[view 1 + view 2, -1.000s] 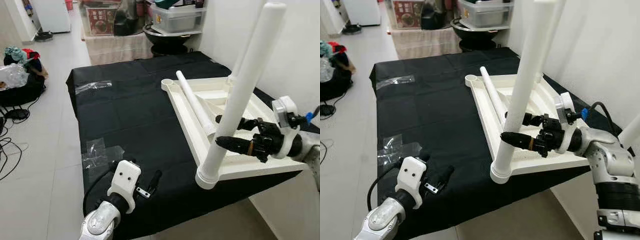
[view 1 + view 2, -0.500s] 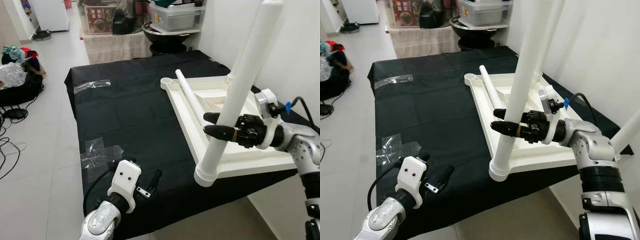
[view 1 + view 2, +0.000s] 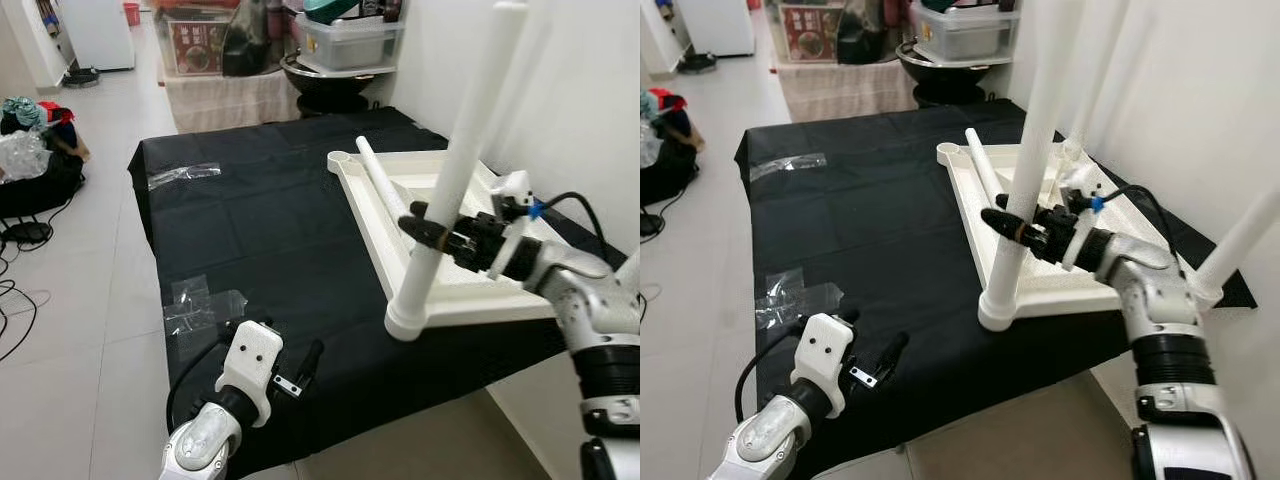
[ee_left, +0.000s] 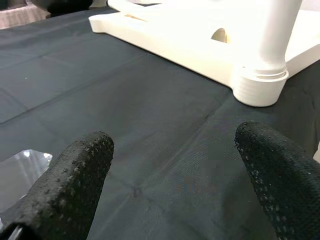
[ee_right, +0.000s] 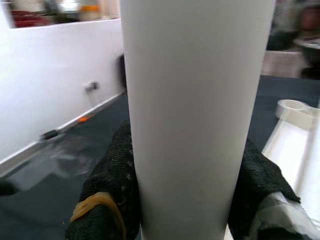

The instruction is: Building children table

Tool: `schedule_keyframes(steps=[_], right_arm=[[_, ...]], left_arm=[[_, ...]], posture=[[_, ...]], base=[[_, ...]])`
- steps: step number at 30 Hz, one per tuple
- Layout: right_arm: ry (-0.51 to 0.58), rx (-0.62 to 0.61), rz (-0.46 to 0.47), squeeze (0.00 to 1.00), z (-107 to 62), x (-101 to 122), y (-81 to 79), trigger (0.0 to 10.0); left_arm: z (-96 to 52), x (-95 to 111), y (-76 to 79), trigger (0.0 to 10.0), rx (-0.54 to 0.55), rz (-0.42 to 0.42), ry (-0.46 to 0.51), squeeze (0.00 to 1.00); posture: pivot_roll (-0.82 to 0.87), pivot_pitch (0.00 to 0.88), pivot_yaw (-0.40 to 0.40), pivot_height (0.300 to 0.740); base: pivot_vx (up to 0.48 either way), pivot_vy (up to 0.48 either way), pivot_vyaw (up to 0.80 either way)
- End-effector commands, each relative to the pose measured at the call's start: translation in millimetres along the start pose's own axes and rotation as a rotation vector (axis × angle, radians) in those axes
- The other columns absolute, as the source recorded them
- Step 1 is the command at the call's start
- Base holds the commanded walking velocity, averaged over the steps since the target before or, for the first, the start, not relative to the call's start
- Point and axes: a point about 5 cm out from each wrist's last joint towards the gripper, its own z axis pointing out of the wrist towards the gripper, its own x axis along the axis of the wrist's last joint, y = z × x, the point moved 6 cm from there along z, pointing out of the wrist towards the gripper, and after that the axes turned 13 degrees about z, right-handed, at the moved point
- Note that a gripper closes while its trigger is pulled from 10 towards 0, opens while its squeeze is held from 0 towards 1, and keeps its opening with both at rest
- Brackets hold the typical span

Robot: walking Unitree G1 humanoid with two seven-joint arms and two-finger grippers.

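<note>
Room: tiled floor, white wall on the robot's right, storage boxes at the far end; a black cloth (image 3: pixel 250 230) covers the work surface, with bits of clear tape (image 3: pixel 200 305) stuck to it.
Tabletop: white plastic tabletop (image 3: pixel 470 290) lies upside down on the cloth, towards the robot's right, its near corner close to the cloth's edge.
Fitted leg: white tube leg (image 3: pixel 450 190) stands upright in the near corner socket; another leg rises at the far right corner.
Loose leg: a further white tube (image 3: pixel 385 195) lies flat inside the upturned tabletop.
Right gripper: right gripper (image 3: pixel 432 228) has its black fingers (image 5: pixel 112 175) clamped on either side of the fitted leg, low on the tube, a little above the socket.
Left gripper: left gripper (image 4: pixel 175 175) hovers low over bare cloth near the front edge, fingers spread apart, holding nothing.
Handling: the leg looks like stiff, light, hollow plastic with a smooth round surface, so it would likely slip or spin in a loose pinch; a firm squeeze low down, close to the socket, gives the best control.
Seating: whether the leg is fully home in its socket is hard to judge from these views.
Risk: pushing high on the tube could lever the light tabletop up off the cloth.
</note>
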Motion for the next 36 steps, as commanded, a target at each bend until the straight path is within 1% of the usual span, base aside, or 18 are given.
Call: schedule_keyframes(steps=[1,2,7,9,11,14,16,17,19,21,22,23,24,25,26,27,31,36], right_arm=[[-0.116,-0.137,0.003,0.0,-7.2,-33,18.2,0.0],[-0.126,-0.255,-0.009,0.0,-6.1,-40,27.5,0.0],[-0.14,-0.444,-0.026,0.0,-10.0,-46,45.5,0.0],[-0.07,-0.858,0.012,0.0,-40.4,-42,83.9,0.0],[0.08,-1.194,0.078,0.0,-76.8,-29,100.8,0.0],[0.156,-1.244,0.112,0.0,-79.3,-21,97.6,0.0],[0.238,-1.183,0.203,0.0,-58.8,-15,85.2,0.2],[0.238,-1.183,0.203,0.0,-58.8,-15,85.2,0.2],[0.252,-0.986,0.219,0.0,-21.0,-7,64.8,10.0],[0.252,-0.986,0.219,0.0,-21.0,-7,64.8,10.0],[0.252,-0.851,0.201,1.0,-1.6,-2,50.6,10.0],[0.252,-0.851,0.201,1.0,-1.6,-2,50.6,10.0],[0.256,-0.719,0.191,1.0,13.4,1,37.9,10.0],[0.238,-0.657,0.118,1.0,19.0,4,32.6,10.0],[0.238,-0.657,0.118,1.0,19.0,4,32.6,10.0],[0.229,-0.573,0.116,0.0,24.7,3,26.9,10.0],[0.173,-0.52,0.104,0.0,22.7,-2,31.6,10.0],[0.043,-0.203,0.178,0.0,14.5,-10,20.1,10.0]], left_arm=[[0.2,-4,1.7,10.0,-0.014,0.009,-0.013,0.0],[0.2,-4,2.2,10.0,-0.017,0.009,-0.012,0.0],[0.1,-4,2.8,10.0,-0.019,0.008,-0.011,0.0],[0.1,-3,3.5,10.0,-0.02,0.008,-0.009,0.0],[0.0,-3,3.8,10.0,-0.02,0.009,-0.008,0.0],[-0.1,-2,3.9,10.0,-0.02,0.01,-0.008,0.0],[-0.4,-2,4.2,10.0,-0.02,0.01,-0.008,0.0],[-0.4,-2,4.2,10.0,-0.02,0.01,-0.008,0.0],[-0.9,-2,4.5,10.0,-0.019,0.009,-0.008,0.0],[-0.9,-2,4.5,10.0,-0.019,0.009,-0.008,0.0],[-0.9,-2,4.8,10.0,-0.019,0.009,-0.01,0.0],[-0.9,-2,4.8,10.0,-0.019,0.009,-0.01,0.0],[-0.9,-2,5.1,10.0,-0.019,0.009,-0.011,0.0],[-0.9,-2,5.4,10.0,-0.02,0.008,-0.011,0.0],[-0.9,-2,5.4,10.0,-0.02,0.008,-0.011,0.0],[-0.8,-2,5.5,10.0,-0.02,0.008,-0.011,0.0],[-0.9,-2,5.5,10.0,-0.018,0.007,-0.012,0.0],[-0.8,-2,5.6,10.0,-0.018,0.007,-0.01,0.0]], posture=[[0.04,0.026,-0.049,0.74],[0.04,0.023,-0.049,0.74],[0.04,0.021,-0.049,0.74],[0.04,0.019,-0.05,0.74],[0.04,0.02,-0.049,0.74],[0.04,0.02,-0.049,0.74],[0.04,0.019,-0.052,0.74],[0.04,0.019,-0.052,0.74],[0.04,0.019,-0.056,0.74],[0.04,0.019,-0.056,0.74],[0.05,0.017,-0.057,0.74],[0.05,0.017,-0.057,0.74],[0.05,0.015,-0.059,0.74],[0.05,0.018,-0.06,0.74],[0.05,0.018,-0.06,0.74],[0.05,0.018,-0.06,0.74],[0.05,0.02,-0.062,0.74],[0.05,0.022,-0.067,0.74]], base=[[0.0,0.0,0.0],[0.0,0.0,0.0],[0.0,0.0,0.0],[0.0,0.0,0.0],[0.0,0.0,0.0],[0.0,0.0,0.0],[0.0,0.0,0.0],[0.0,0.0,0.0],[0.0,0.0,0.0],[0.0,0.0,0.0],[0.0,0.0,0.0],[0.0,0.0,0.0],[0.0,0.0,0.0],[0.0,0.0,0.0],[0.0,0.0,0.0],[0.0,0.0,0.0],[0.0,0.0,0.0],[0.0,0.0,0.0]])
